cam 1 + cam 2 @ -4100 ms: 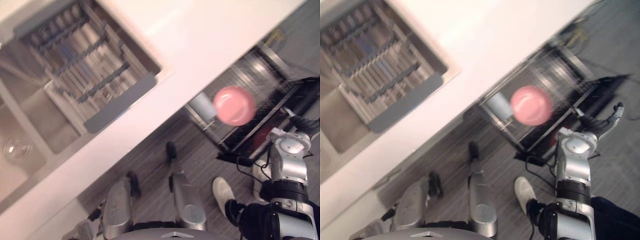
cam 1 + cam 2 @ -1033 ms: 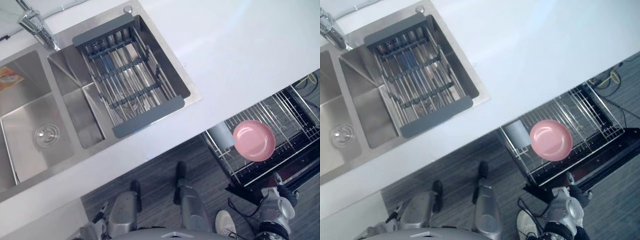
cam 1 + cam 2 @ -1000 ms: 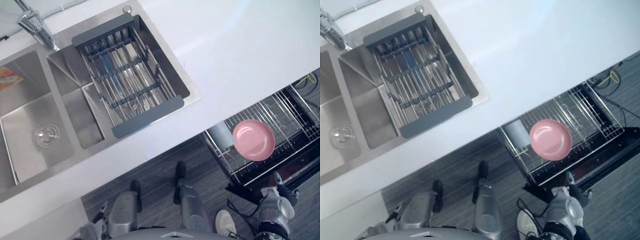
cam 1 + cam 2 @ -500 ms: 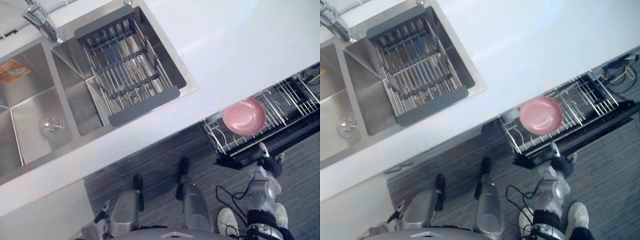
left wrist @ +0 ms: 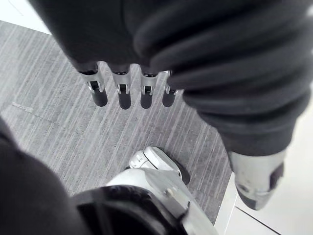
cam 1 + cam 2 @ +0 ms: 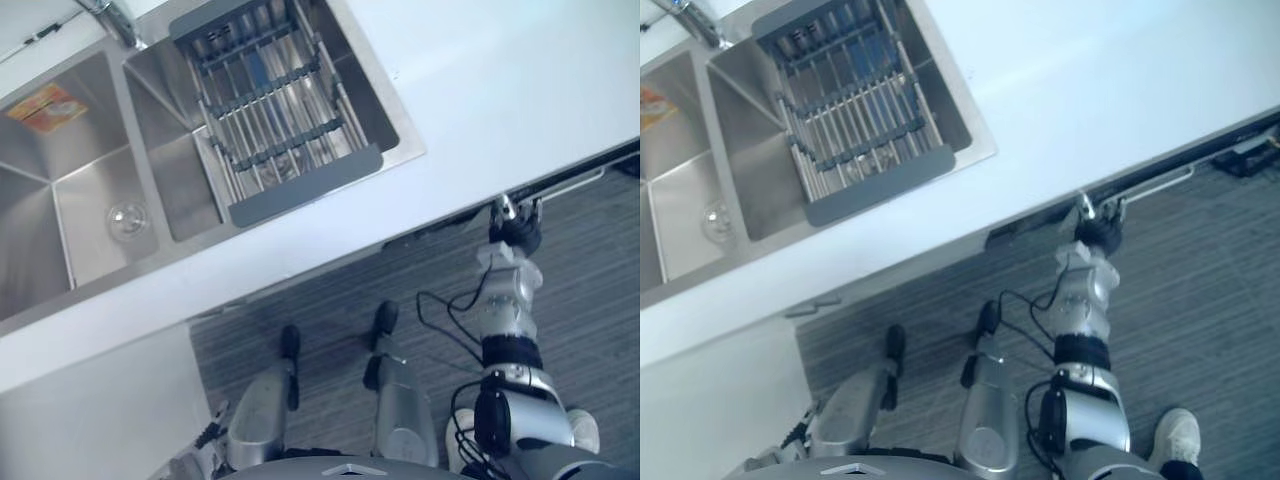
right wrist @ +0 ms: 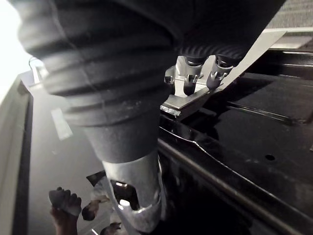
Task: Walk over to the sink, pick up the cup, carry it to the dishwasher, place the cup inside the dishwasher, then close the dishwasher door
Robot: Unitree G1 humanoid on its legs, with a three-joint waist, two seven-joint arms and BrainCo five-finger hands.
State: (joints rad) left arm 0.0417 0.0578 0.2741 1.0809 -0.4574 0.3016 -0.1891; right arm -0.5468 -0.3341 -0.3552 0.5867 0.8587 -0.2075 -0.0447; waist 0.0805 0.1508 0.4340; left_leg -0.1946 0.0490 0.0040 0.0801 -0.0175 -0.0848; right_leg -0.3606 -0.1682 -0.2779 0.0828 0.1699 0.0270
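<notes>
**Closing push on the dishwasher door**

Last step of the task, by the look of it. Right hand [image 7: 188, 84] set against the silver handle [image 7: 247, 58] of the glossy black dishwasher door [image 7: 68, 147]. Fingers straight, dark tips laid on the bar, thumb hanging apart and gripping nothing: a push rather than a grasp, enough for swinging a door shut.

Door raised almost flush under the front edge of the white counter [image 6: 500, 100], with a thin dark gap along that edge, so probably not latched yet.

Cup in neither hand; judged to sit inside the dishwasher, behind the door. Sink [image 6: 90, 200] and its drainer rack [image 6: 280, 130] well apart from the work, toward the counter's far left end.

Left hand [image 5: 120, 93] hanging over the grey floor [image 5: 54, 122], fingers straight and empty, kept out of the way of a 1-handed job.

Next, most likely 1 firm press toward the counter edge to shut the gap. Risks: fingertips sliding off the narrow bar, or the door springing back unlatched.
</notes>
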